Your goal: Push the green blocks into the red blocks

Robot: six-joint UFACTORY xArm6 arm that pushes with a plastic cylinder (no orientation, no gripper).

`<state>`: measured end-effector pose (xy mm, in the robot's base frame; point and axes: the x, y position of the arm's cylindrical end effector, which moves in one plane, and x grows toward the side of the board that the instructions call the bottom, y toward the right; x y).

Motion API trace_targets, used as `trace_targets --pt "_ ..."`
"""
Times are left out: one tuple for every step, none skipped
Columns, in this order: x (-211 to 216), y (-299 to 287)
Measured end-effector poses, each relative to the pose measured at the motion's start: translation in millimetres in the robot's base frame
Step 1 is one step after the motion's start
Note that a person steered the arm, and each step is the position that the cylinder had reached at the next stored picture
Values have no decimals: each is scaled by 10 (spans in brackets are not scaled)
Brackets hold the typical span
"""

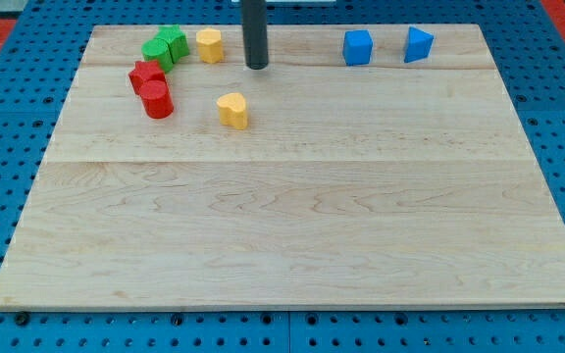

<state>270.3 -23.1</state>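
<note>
Wooden board point(292, 245) (pale planks) carries green blocks point(165, 46), red blocks point(151, 88), yellow blocks point(231, 110), blue blocks point(358, 47).

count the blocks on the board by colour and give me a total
green blocks: 2, touching each other at the view's top left
red blocks: 2, just below the green
yellow blocks: 2
blue blocks: 2, at the view's top right
total: 8
my tip stands right of the upper yellow block, touching none.

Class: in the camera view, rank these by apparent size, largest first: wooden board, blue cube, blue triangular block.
1. wooden board
2. blue cube
3. blue triangular block, only slightly smaller; nearly alike.
</note>
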Motion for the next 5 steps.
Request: trace_targets --pt "-495 -26" --pt "-679 -618" --pt "-681 -1175" --pt "-595 -1312" --pt "-497 -1149"
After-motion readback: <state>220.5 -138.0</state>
